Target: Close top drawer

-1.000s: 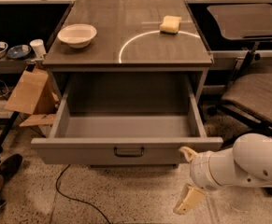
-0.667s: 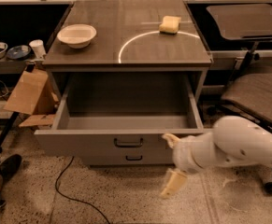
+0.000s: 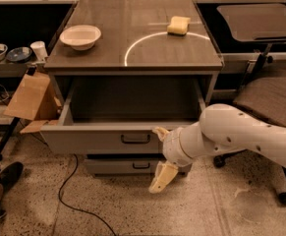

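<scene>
The top drawer point(image 3: 98, 140) of the grey cabinet stands partly pulled out, its inside empty, with a small black bar handle point(image 3: 135, 138) at the middle of its flat front. My gripper point(image 3: 160, 155) is at the right part of that front panel. Its fingers are spread wide: the upper fingertip point(image 3: 159, 131) is at the panel's top edge, and the lower fingertip point(image 3: 161, 178) hangs below the panel in front of the lower drawer point(image 3: 128, 165). The white arm point(image 3: 231, 132) reaches in from the right.
A white bowl point(image 3: 80, 36) and a yellow sponge point(image 3: 178, 25) lie on the cabinet top. A cardboard box point(image 3: 30, 98) leans at the cabinet's left. An office chair point(image 3: 272, 102) stands at the right. A black cable point(image 3: 71, 198) and a shoe point(image 3: 2, 178) are on the floor.
The arm has moved left and up against the drawer front. The top drawer has slid in a good way and sticks out less than before.
</scene>
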